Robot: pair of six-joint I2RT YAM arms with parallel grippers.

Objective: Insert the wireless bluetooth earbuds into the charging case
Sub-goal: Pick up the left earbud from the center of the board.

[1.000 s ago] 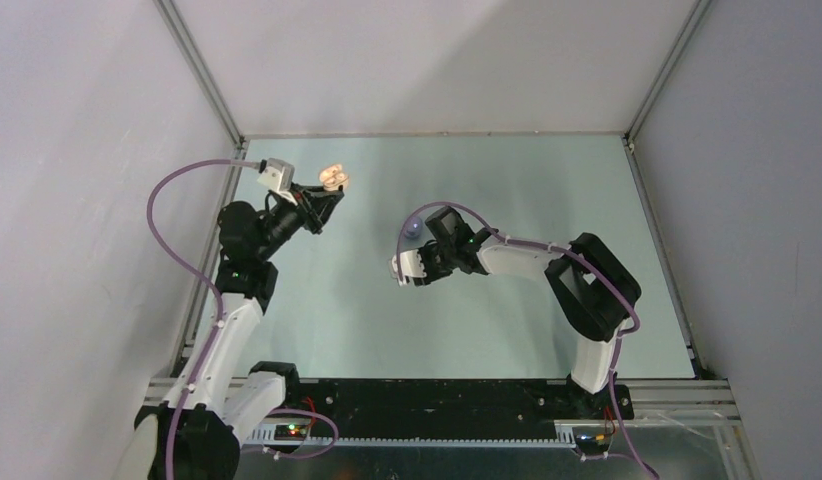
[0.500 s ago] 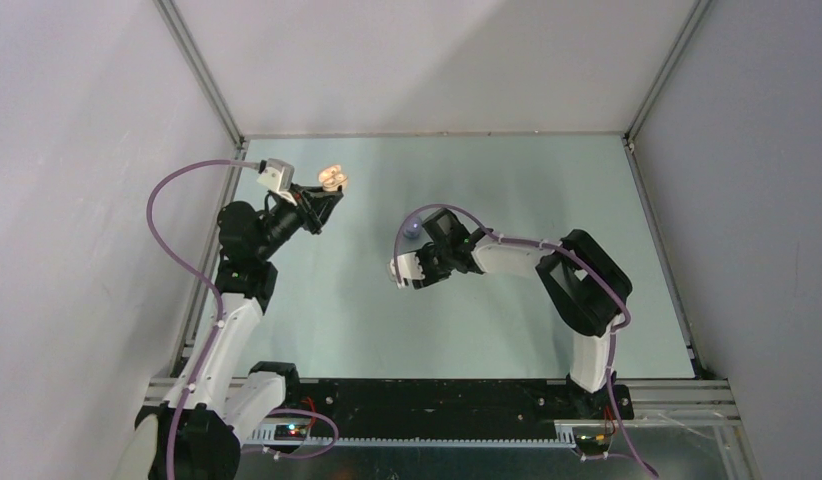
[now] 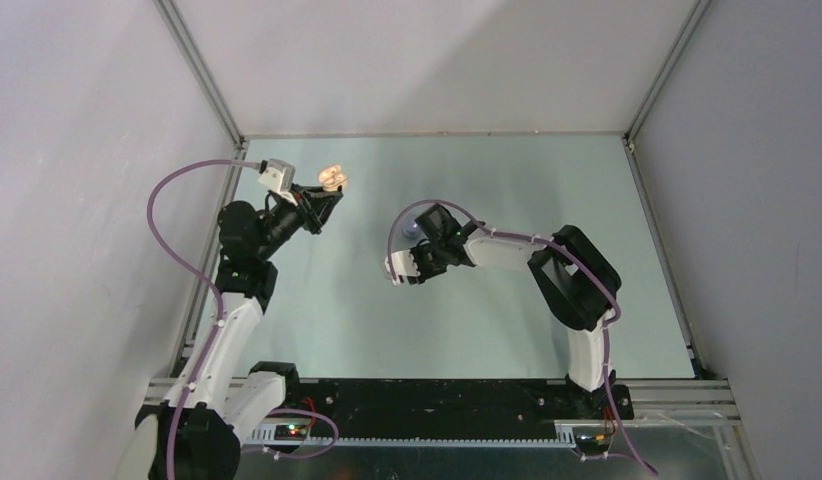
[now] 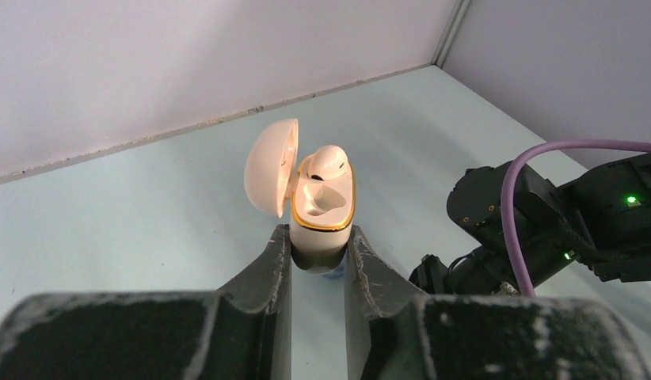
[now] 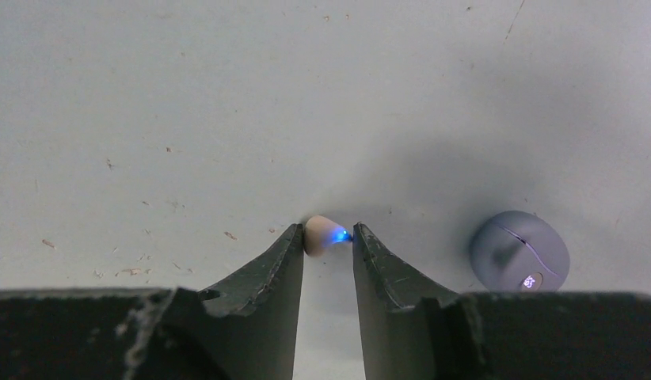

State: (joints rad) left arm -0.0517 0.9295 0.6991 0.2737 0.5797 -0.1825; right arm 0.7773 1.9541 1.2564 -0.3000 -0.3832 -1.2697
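One cream-beige plastic earbud (image 4: 326,162) sits in the open cream charging case (image 4: 322,226) clamped by the left gripper (image 4: 317,249). The right gripper (image 5: 328,240) pinches another cream earbud (image 5: 317,235) near a round purple case (image 5: 519,252).

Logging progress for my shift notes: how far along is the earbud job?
Done: one cream earbud sits in the open cream case held by the left gripper. In hand: the right gripper pinches the second cream earbud, blue light on, near the table. Left: carry it to the case's empty slot and seat it.
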